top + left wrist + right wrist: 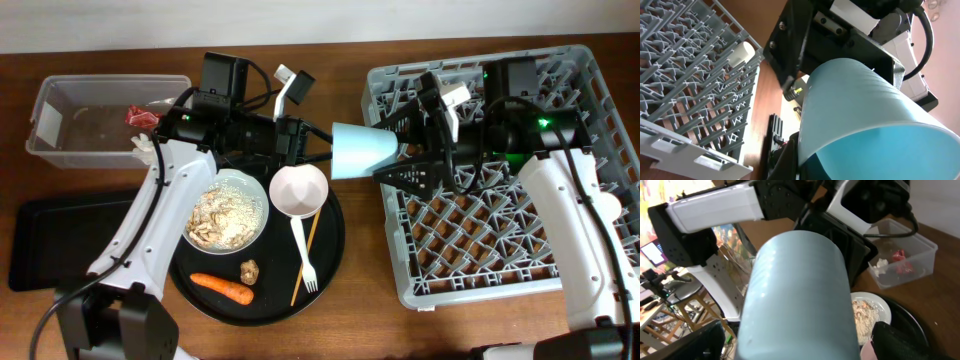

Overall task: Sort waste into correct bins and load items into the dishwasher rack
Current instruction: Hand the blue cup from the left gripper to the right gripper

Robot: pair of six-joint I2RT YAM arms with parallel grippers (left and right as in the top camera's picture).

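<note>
Now the small light-blue cup (365, 150) hangs between the left gripper (308, 138) and the right gripper (397, 150); which one clamps it I cannot tell

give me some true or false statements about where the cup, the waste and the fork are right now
1. The light-blue cup is on its side between the left gripper and the right gripper, near the dishwasher rack. True.
2. The red wrapper is inside the clear tub. True.
3. The carrot lies in the clear tub. False: it is on the round black tray.
4. The fork stands in the dishwasher rack. False: it lies on the round black tray, next to the pink bowl.
</note>
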